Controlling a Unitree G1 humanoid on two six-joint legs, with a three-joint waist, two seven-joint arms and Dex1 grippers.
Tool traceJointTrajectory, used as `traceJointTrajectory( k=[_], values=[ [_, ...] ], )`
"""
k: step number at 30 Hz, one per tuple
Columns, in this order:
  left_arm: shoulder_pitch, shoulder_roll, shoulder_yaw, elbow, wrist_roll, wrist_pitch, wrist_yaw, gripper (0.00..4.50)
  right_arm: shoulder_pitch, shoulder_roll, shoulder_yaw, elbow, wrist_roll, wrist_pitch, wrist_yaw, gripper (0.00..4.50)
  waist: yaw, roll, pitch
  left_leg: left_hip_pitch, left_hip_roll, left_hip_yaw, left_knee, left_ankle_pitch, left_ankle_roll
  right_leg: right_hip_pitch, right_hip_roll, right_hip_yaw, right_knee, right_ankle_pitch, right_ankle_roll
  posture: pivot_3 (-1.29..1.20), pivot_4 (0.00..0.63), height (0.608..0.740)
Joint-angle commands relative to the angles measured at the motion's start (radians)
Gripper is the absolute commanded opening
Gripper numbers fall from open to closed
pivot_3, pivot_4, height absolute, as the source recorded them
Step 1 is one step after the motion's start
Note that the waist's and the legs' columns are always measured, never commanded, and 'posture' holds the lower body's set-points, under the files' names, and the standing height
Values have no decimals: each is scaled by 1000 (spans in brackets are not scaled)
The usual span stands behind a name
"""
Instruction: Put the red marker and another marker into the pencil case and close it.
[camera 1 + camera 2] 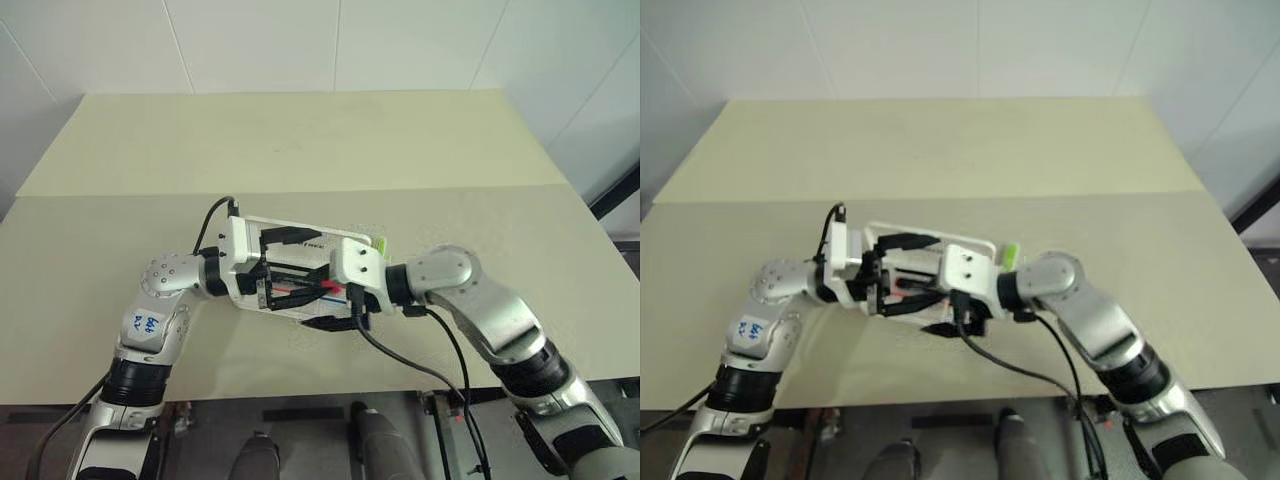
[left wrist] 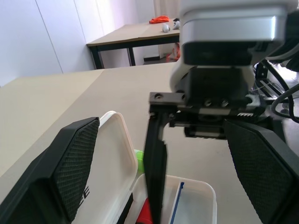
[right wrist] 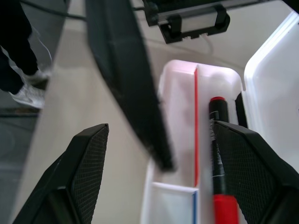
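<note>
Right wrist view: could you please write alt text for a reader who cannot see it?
The red marker lies inside the tray of the open white pencil case, beside a thin red stripe. The right gripper hangs open above the tray, holding nothing, and one black finger of the left gripper crosses in front.

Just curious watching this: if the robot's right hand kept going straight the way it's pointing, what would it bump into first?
Probably the open pencil case: the right hand points into its tray, where the red marker lies. The left hand's finger crosses close by, so depth is uncertain.

Beige table (image 1: 300, 140), white walls (image 1: 300, 40)
</note>
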Motion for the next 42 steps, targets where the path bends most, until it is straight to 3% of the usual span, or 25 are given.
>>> traceJointTrajectory(
  k=[1, 13, 25, 33, 42],
  values=[
    [-11, -7, -6, -30, -17, -13, -1, 4500, 21, -27, -75, -113, 77, 80, -23, 3746, 0, 0, 0, 0, 0, 0, 0, 0, 0, 0, 0, 0, 0, 0, 0, 0, 150, 740],
    [-24, -37, -23, -21, -26, -10, -17, 4500, 89, -187, -246, -225, 166, 230, -131, 3746, 2, 0, 0, 0, 0, 0, 1, 0, 0, 0, 0, 0, -1, -3, -5, 0, 150, 740],
    [-57, -89, -67, 27, -24, -29, -59, 4500, 171, -290, -335, -156, 101, 255, -288, 3746, 23, 0, 0, -1, 0, 1, 2, 0, 0, 0, 0, 0, -3, -3, -6, 0, 150, 740],
    [-78, -111, -77, 56, -16, -37, -71, 4500, 201, -148, -302, -91, 27, 320, -509, 3746, 22, 0, 0, -1, 0, 1, 2, 0, 0, 0, 0, 1, -3, -3, -6, 0, 150, 740],
    [-86, -90, -74, 97, 2, -55, -83, 4500, 177, 7, -299, -65, -12, 336, -646, 3746, 23, 0, 0, -1, 0, 1, 2, 0, 0, 1, 0, 1, -3, -3, -6, 0, 150, 740]
  ],
)
